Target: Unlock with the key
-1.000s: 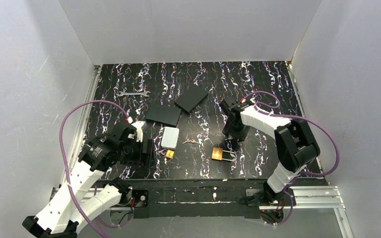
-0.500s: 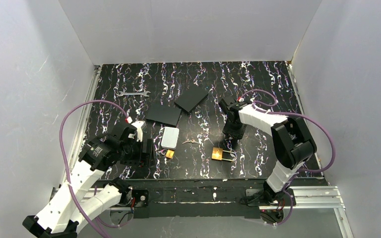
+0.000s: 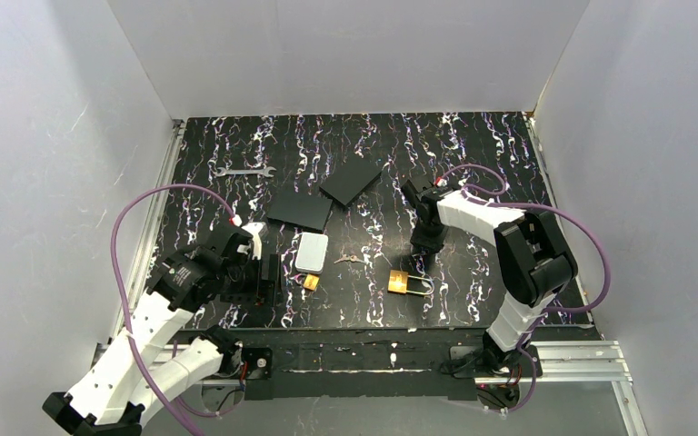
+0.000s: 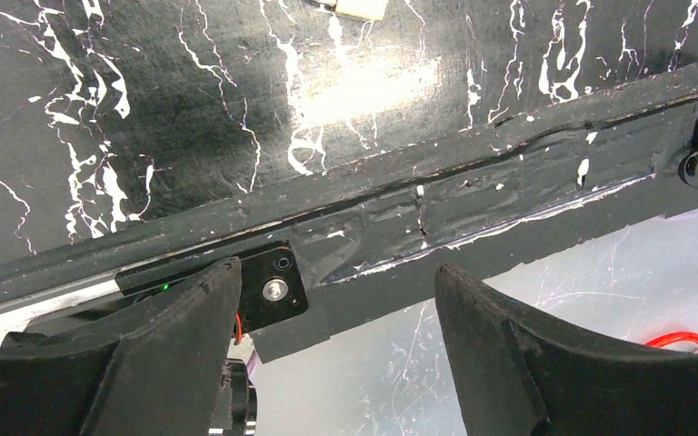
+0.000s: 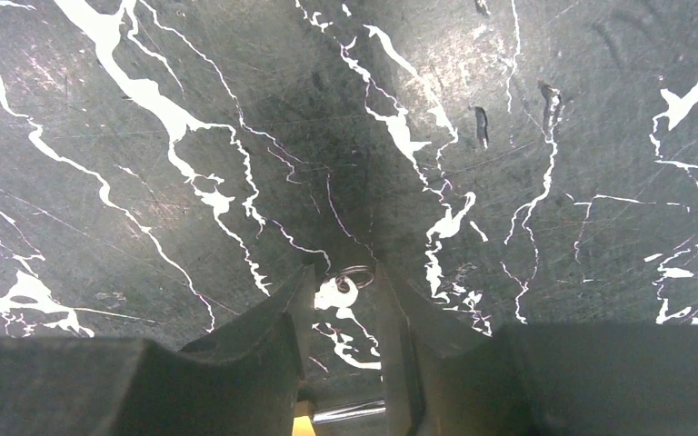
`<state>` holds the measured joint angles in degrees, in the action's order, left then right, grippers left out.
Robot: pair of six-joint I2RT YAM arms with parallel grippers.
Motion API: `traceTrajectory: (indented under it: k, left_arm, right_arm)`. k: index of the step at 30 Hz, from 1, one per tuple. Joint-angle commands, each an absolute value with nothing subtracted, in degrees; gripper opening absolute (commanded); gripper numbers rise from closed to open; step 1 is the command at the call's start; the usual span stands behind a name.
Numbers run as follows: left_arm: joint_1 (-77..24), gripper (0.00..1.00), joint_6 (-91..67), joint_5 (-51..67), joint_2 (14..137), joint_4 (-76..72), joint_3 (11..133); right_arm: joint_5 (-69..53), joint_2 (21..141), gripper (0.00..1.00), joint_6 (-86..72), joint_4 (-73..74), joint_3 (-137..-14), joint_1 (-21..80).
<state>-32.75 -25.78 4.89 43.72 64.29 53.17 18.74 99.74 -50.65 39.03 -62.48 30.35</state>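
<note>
Where the right gripper (image 5: pixel 345 272) hangs low over the mat (image 3: pixel 473 163), its 2 blunt black fingers (image 5: pixel 273 336) stand a narrow gap apart, clamped on nothing. A thin wire ring (image 5: pixel 356 272) lies on the mat in that gap; whether a finger touches it I cannot tell. Just on the near side of the tips sits the padlock (image 3: pixel 403 282), a blocky brass body with a bright steel shackle, flat on the mat towards its front edge. The key (image 3: pixel 349 260), small and silvery, lies to the padlock's left, apart from it and from both grippers.

The left gripper (image 4: pixel 336 272) hovers at the front left corner, its matte, rough-moulded fingers wide apart and empty. A small brass piece (image 3: pixel 311 282) lies beside it, just in front of a rounded silver-white case (image 3: pixel 312 252). Further back lie 2 flat black plates (image 3: pixel 300 211) and a slim steel wrench (image 3: pixel 244 171).

The mat is black, veined with white and purple like marble, scuffed and faintly glossy. 3 plain white walls (image 3: pixel 345 54) box it in, and a metal rail (image 3: pixel 563 359) runs along the front.
</note>
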Motion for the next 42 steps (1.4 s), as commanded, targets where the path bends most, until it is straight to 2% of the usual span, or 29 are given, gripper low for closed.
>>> traceTrajectory:
  k: [1, 8, 14, 33, 38, 42]
  left_arm:
    - [-33.0, 0.75, -26.2, 3.7, 44.0, 64.6, 52.9]
    - [-33.0, 0.75, -26.3, 3.6, 44.6, 64.6, 52.9]
    - [-33.0, 0.75, -26.3, 3.7, 44.9, 64.6, 52.9]
    - [-33.0, 0.74, -29.3, 6.6, 44.5, 63.8, 55.7]
    - [-33.0, 0.73, -37.0, 9.7, 42.4, 56.7, 56.8]
    - [-33.0, 0.7, -45.1, 15.4, 41.1, 45.4, 55.7]
  right_arm:
    - [18.6, 101.2, 0.37, -51.6, 37.3, -61.1, 29.8]
    - [17.7, 101.6, 0.23, -51.6, 36.5, -60.6, 29.4]
    - [18.4, 100.8, 0.01, -50.5, 37.2, -61.1, 28.9]
    - [13.1, 90.7, 0.01, -54.3, 41.2, -64.9, 28.9]
    - [7.1, 83.5, 0.01, -60.4, 40.0, -66.0, 29.1]
    - [-0.4, 77.1, 0.01, -66.1, 32.2, -65.0, 29.5]
